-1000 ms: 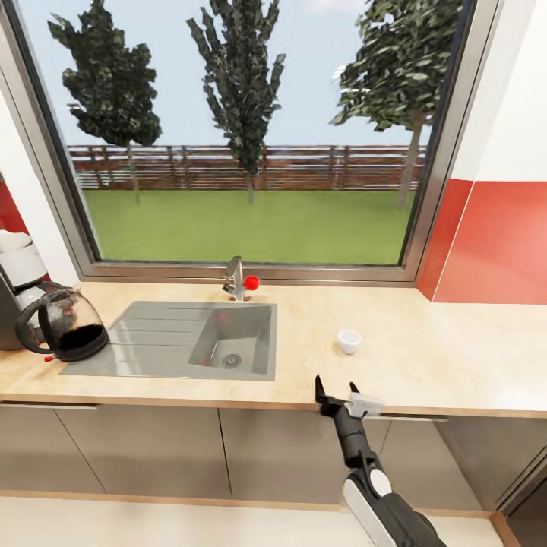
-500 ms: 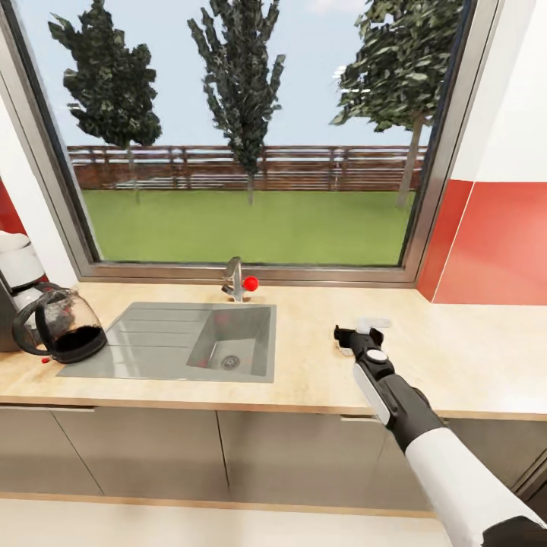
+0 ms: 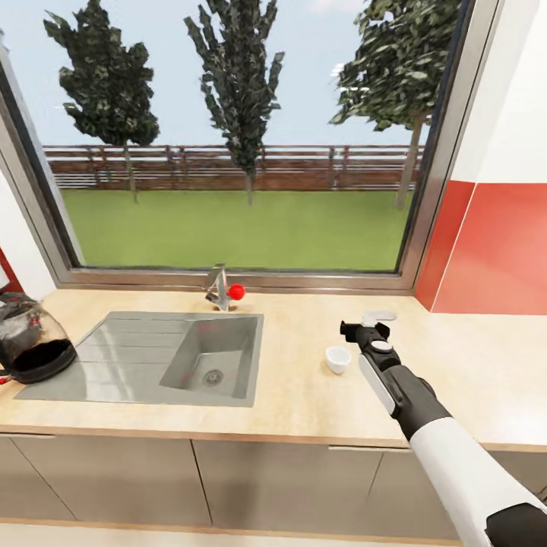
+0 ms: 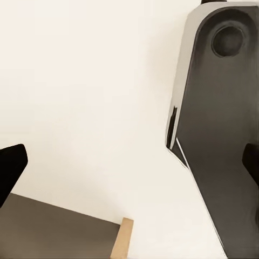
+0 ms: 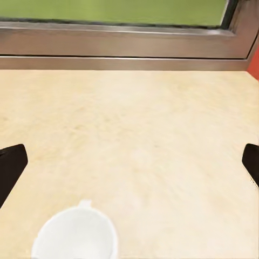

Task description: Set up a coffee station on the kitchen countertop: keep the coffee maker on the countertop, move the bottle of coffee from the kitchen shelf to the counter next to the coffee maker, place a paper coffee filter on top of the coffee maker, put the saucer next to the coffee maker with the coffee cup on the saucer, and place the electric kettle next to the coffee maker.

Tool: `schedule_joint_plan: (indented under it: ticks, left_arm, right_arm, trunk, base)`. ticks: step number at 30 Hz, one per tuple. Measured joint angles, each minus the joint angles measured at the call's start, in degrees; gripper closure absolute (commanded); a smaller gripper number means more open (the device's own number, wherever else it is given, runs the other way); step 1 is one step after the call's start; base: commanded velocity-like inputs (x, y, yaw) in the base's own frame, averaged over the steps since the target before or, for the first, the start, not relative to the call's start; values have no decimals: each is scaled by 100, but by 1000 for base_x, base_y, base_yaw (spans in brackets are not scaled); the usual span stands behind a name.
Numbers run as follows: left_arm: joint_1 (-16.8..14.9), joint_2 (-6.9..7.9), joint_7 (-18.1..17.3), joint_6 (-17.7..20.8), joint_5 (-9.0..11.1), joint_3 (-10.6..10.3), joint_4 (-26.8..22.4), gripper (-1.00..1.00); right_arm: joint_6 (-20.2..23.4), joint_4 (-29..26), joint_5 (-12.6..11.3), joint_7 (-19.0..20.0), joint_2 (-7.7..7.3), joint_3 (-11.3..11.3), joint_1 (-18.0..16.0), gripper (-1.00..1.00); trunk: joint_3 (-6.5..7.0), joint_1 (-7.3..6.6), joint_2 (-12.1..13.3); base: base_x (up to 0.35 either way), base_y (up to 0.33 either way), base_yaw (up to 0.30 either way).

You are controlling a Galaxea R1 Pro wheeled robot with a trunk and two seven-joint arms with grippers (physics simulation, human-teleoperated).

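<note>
A small white coffee cup point(image 3: 338, 358) stands upright on the wooden countertop point(image 3: 304, 395), right of the sink. My right gripper point(image 3: 365, 327) hovers just past the cup and a little to its right, toward the window, and is open with nothing between its fingers. In the right wrist view the cup point(image 5: 75, 235) sits below the open gripper point(image 5: 129, 162), nearer to one black fingertip point(image 5: 11, 167). A glass jug with dark liquid and a black handle point(image 3: 32, 346) stands at the counter's far left. My left gripper point(image 4: 129, 162) is open over pale floor.
A grey sink with drainboard point(image 3: 144, 357) is set into the counter, with a faucet with a red knob point(image 3: 222, 289) behind it. A large window point(image 3: 243, 152) runs along the back and a red wall panel point(image 3: 494, 251) stands at the right. Part of my dark base point(image 4: 221, 135) is in the left wrist view.
The camera has shifted, so the coffee maker has left the picture at the left. My right arm rose from the counter's front edge and reached over the counter past the cup.
</note>
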Motion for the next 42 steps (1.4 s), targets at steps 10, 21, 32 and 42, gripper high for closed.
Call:
schedule_joint_plan:
  ticks: [10, 21, 32, 42]
  left_arm:
    - [-2, 9, 18, 270, 0, 1, 9, -100]
    - [-2, 9, 16, 284, 0, 1, 10, -100]
    - [-2, 9, 17, 277, 0, 1, 17, -100]
    - [-2, 17, 17, 277, 0, 1, 17, -100]
  right_arm:
    - [0, 400, -29, 7, 24, 6, 0, -100]
    - [8, 1234, -43, 40, 77, 15, 0, -100]
    - [39, 1617, -38, 42, 483, 32, -1, -100]
    - [48, 1630, -37, 42, 603, 25, -1, -100]
  trunk:
    - [0, 2, 1]
    - [0, 2, 1]
    - [0, 2, 1]
    - [0, 2, 1]
  base:
    - [199, -132, 0]
    - [8, -4, 0]
    - [0, 0, 0]
    - [0, 0, 0]
